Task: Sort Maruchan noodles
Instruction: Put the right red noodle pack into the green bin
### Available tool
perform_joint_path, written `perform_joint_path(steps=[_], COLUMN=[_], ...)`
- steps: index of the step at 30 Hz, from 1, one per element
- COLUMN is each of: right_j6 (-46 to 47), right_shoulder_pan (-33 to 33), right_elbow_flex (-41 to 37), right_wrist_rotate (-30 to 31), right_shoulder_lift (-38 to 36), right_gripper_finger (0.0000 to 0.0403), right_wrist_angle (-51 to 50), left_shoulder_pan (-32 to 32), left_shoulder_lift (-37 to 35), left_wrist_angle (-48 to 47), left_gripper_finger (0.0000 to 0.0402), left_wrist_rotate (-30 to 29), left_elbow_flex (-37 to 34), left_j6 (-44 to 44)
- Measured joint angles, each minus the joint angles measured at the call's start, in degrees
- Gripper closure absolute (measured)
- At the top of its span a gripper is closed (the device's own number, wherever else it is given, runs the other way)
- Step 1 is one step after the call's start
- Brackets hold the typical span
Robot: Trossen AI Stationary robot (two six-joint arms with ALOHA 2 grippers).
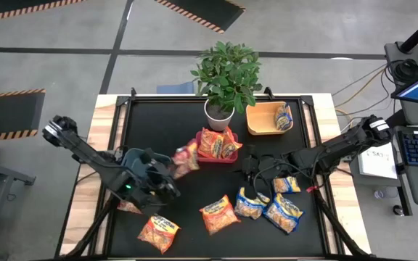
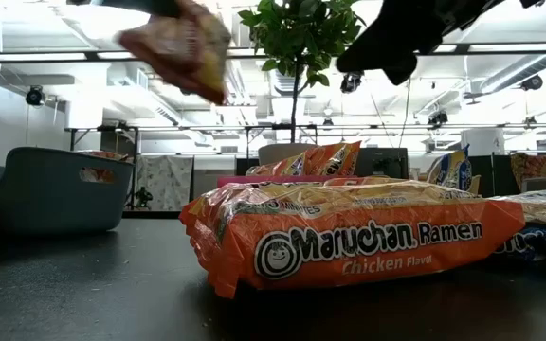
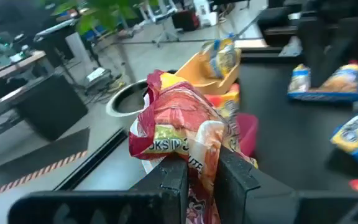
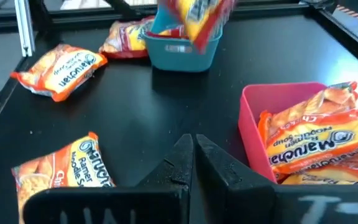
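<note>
My left gripper is shut on a dark-red-and-yellow Maruchan packet, raised in the air between the grey-blue bin and the red bin. The red bin holds orange packets. The orange bin holds a blue-and-yellow packet. Orange packets and blue-and-yellow packets lie flat on the black mat. My right gripper hovers shut and empty just right of the red bin. My left gripper pinches the dark-red-and-yellow packet between its two fingers at one end of the packet. The fingers reach roughly level toward the table's right. The packet is lifted clear of the table and sticks out crumpled beyond the fingertips.
A potted plant in a white pot stands at the far edge behind the red bin. Another dark-red-and-yellow packet lies beside the grey-blue bin. A blue-and-yellow packet lies under the right arm. Bare mat shows in the middle.
</note>
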Motion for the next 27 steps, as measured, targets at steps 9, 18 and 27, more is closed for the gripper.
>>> perform_joint_path(steps=[9, 18, 27], right_j6=[0.04, 0.07, 0.28], right_shoulder_pan=[0.00, -0.02, -0.02], right_elbow_flex=[0.00, 0.04, 0.11], right_wrist_rotate=[0.00, -0.02, -0.04], right_shoulder_lift=[1.84, 2.85, 4.49], right_gripper_finger=[0.0394, 0.0394, 0.0394], right_wrist_angle=[0.51, 1.33, 2.74], left_shoulder_pan=[-1.26, -1.19, -0.89], left_shoulder_lift=[-7.04, -8.30, -8.82], left_wrist_angle=[-36.55, -55.05, -54.13], left_gripper_finger=[0.0364, 0.0364, 0.0364], left_wrist_rotate=[12.47, 27.31, 28.82], left_elbow_flex=[-0.26, 1.25, 0.71], left_j6=[-14.75, -22.74, -23.36])
